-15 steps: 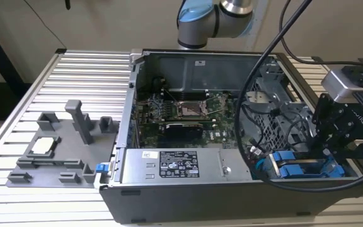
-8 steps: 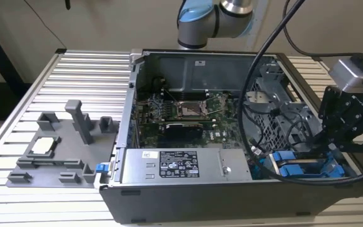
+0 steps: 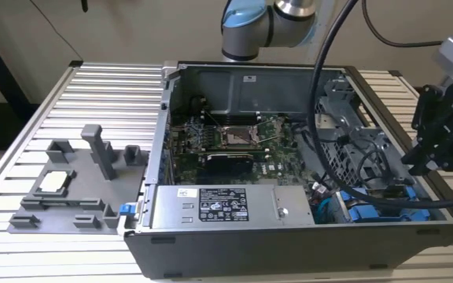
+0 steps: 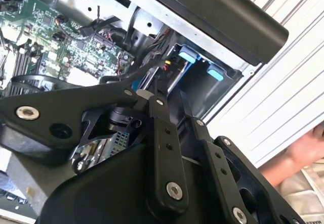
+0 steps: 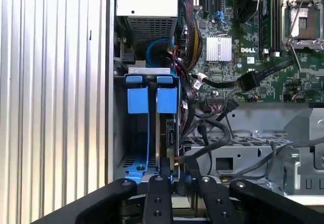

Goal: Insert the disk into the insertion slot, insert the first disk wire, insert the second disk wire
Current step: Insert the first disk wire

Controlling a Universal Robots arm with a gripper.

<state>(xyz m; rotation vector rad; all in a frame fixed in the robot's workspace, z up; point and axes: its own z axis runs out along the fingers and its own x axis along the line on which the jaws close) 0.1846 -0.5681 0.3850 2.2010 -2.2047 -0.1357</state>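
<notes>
Directly before the pincer (image 5: 177, 167), drawn narrow: the disk (image 5: 166, 128) on edge inside the insertion slot (image 5: 152, 71), long axis pointing straight away.

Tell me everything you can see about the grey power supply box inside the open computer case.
The power-supply box is a rectangular grey metal-looking unit lying along the wall of the open computer case nearest the exterior camera, next to the green motherboard. Its top carries a large black printed label and a smaller sticker. In the first wrist view its end shows a perforated vent, with coloured wires beside it.
</notes>
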